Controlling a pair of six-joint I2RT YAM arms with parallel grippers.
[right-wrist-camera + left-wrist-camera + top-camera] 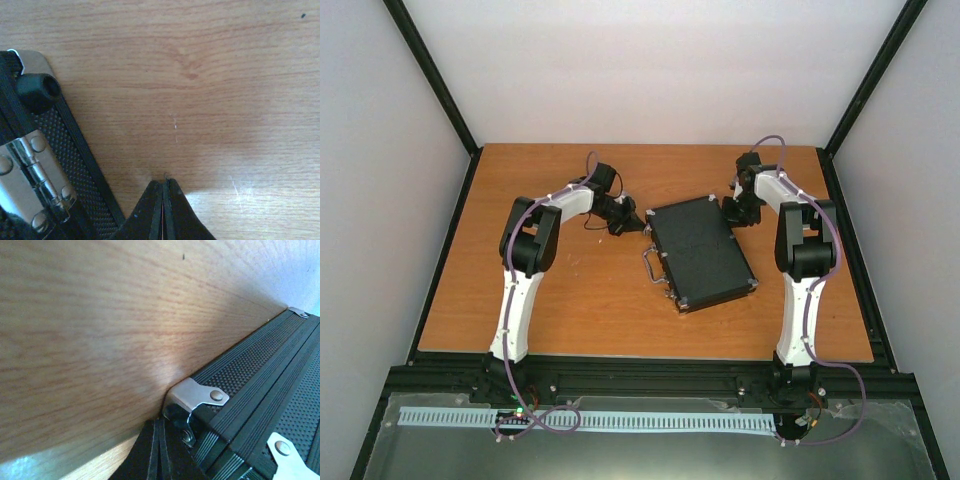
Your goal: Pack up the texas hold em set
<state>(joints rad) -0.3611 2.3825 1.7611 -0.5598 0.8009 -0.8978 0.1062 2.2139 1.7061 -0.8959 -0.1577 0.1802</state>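
The texas hold em set shows as a flat black case (702, 250), lid closed, lying at an angle on the middle of the wooden table (570, 310). Its metal handle (653, 268) faces left and near. My left gripper (636, 224) is shut and empty, its tips against the case's far-left corner. In the left wrist view, the shut left gripper (159, 423) meets the metal corner bracket (197, 394). My right gripper (731, 208) is shut and empty just beyond the case's far-right side. In the right wrist view, the right gripper (163, 181) rests near the table beside the hinge (35, 172) and a rubber foot (38, 90).
Black frame posts (438, 85) and white walls enclose the table on three sides. A black rail (650, 372) runs along the near edge by the arm bases, with a slotted white cable duct (590, 420) below it.
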